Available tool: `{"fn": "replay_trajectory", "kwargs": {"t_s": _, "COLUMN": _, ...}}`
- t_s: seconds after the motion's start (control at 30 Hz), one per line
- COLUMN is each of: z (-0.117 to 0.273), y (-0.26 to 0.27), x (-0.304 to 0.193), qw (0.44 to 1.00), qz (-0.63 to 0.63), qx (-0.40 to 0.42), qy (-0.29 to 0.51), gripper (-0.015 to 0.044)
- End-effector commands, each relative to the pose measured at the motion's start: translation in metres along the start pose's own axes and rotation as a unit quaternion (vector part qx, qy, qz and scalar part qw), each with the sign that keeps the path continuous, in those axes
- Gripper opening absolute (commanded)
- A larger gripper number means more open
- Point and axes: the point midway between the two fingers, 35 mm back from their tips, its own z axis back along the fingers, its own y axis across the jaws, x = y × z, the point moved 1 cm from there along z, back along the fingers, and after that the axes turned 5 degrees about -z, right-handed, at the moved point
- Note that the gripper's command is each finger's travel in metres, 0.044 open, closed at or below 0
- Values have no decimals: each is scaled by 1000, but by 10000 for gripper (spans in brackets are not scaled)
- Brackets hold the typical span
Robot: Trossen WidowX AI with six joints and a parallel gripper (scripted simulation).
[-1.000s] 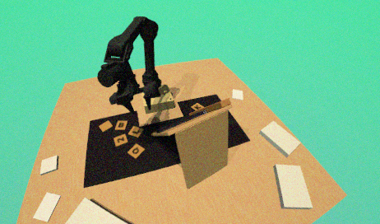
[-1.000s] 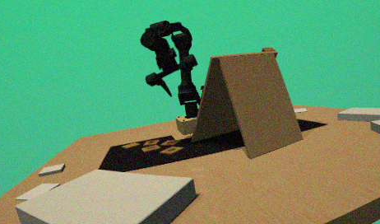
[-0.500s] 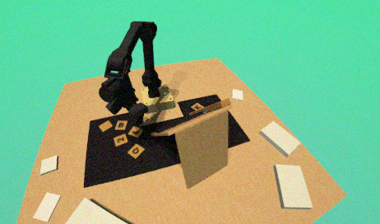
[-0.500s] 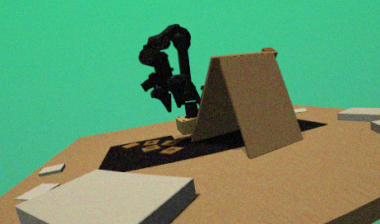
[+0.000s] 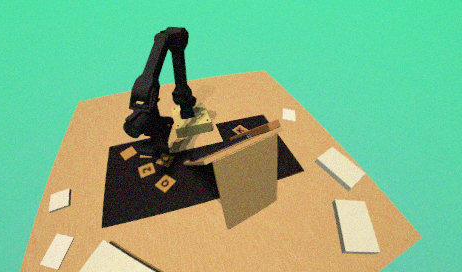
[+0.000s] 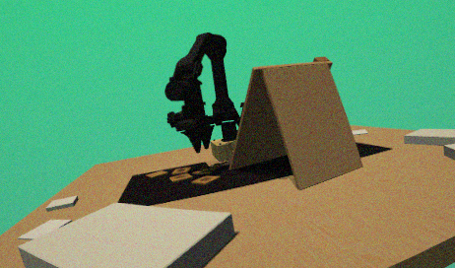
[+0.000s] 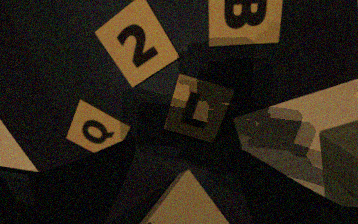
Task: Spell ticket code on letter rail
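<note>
Black mat [image 5: 135,200] [image 6: 148,192] [image 7: 30,50] below: gripper [image 5: 155,151] [image 6: 202,150] [image 7: 186,150] open, empty, above L tile [image 5: 164,160] [image 6: 203,172] [image 7: 210,112] (half-shadowed).
Wrist view — B tile [image 5: 145,157] [image 6: 181,169] [image 7: 220,37] at one o'clock.

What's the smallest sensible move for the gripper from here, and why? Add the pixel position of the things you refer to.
I'd ease the gripper [image 5: 156,151] [image 6: 202,149] [image 7: 186,150] down toward the L tile [image 5: 164,160] [image 6: 202,172] [image 7: 199,107], pausing before closing. It's open and empty, hovering above the mat [image 5: 125,205] [image 6: 138,193] [image 7: 40,60], with that tile shaded near the middle of the wrist view.
</note>
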Motion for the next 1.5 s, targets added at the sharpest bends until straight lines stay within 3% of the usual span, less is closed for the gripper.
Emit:
{"fn": "replay_trajectory", "kwargs": {"t_s": 0.0, "z": -14, "y": -8, "x": 9, "qw": 996, "qz": -86, "qx": -15, "qy": -18, "gripper": 340}}
{"fn": "replay_trajectory", "kwargs": {"t_s": 0.37, "z": -15, "y": -7, "x": 8, "qw": 996, "qz": -86, "qx": -15, "qy": -18, "gripper": 340}}
{"fn": "replay_trajectory", "kwargs": {"t_s": 0.6, "z": -46, "y": -7, "x": 8, "qw": 996, "qz": -86, "qx": -15, "qy": -18, "gripper": 340}}
{"fn": "replay_trajectory", "kwargs": {"t_s": 1.47, "z": -63, "y": -8, "x": 8, "qw": 996, "qz": -86, "qx": -15, "qy": -18, "gripper": 340}}
